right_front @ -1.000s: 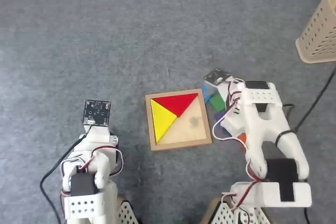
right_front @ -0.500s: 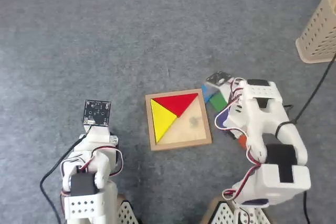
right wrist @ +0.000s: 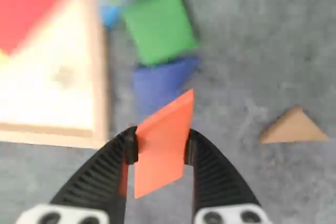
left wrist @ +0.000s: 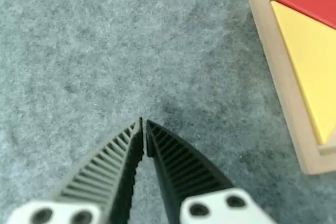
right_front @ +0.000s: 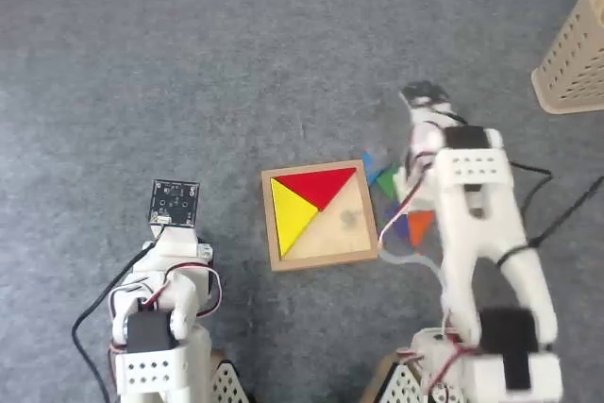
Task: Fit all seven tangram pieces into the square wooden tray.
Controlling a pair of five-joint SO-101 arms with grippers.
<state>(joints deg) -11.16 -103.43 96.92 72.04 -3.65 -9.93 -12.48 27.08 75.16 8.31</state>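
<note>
The square wooden tray [right_front: 324, 259] sits mid-frame in the high view and holds 2 pieces: a red triangle [right_front: 316, 186] and a yellow triangle [right_front: 288, 216]. Right of it lie a green square [right wrist: 159, 25] and a blue piece [right wrist: 160, 82]. The right gripper [right wrist: 160, 141] pinches the orange piece [right wrist: 157, 166].

Pale matt wood tray [right_front: 321, 260]; rough grey fibrous carpet [right_front: 189, 73]

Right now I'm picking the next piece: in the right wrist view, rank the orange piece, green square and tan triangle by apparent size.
1. orange piece and green square: about alike; the orange one is nearer the camera, so unranked.
2. tan triangle: clearly smallest.
</note>
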